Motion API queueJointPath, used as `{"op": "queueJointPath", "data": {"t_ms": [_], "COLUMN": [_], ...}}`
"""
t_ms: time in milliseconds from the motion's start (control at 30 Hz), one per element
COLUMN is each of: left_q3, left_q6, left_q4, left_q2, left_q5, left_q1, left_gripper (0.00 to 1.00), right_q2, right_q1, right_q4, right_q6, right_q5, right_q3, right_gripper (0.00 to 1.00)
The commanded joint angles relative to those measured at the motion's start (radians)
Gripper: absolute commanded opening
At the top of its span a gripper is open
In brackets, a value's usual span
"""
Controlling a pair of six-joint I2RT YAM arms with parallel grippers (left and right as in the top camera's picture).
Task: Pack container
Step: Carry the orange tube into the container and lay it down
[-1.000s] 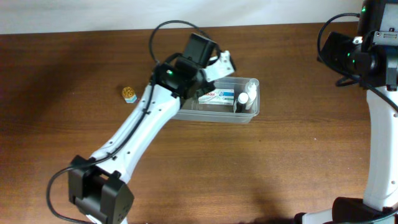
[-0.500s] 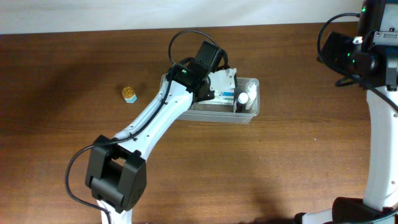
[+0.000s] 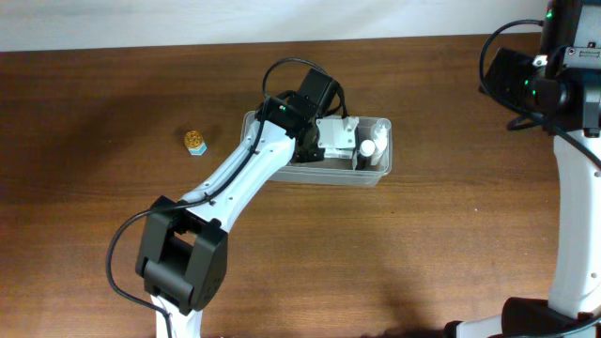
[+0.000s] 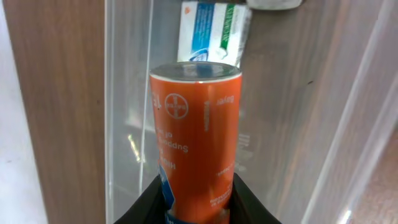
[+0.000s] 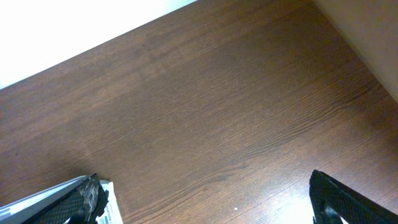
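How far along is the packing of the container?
Done: a box and a white bottle sit in the container. In hand: the left jaws hold an orange tube over it. Left: releasing that, then likely the small yellow item on the table.

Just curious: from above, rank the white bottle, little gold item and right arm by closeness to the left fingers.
1. White bottle, just right, inside the container.
2. Gold item, off to the left.
3. Right arm, far right.
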Motion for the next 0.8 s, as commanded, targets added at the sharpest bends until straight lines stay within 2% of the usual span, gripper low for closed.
{"op": "queueJointPath", "data": {"t_ms": [0, 767], "left_q3": [0.018, 0.004], "left_q6": [0.016, 0.024], "left_q4": [-0.004, -0.058], "left_q2": [0.006, 0.066], "left_q5": [0.064, 0.081], "left_q1": [0.0, 0.0], "left_gripper": [0.0, 0.0], "right_q2": [0.002, 0.002], "right_q1": [-0.004, -0.004], "right_q4": [0.002, 0.002], "right_q6": [0.001, 0.001], "right_q5": [0.019, 0.019], "right_q3": [0.014, 0.014], "right_gripper": [0.98, 0.98]}}
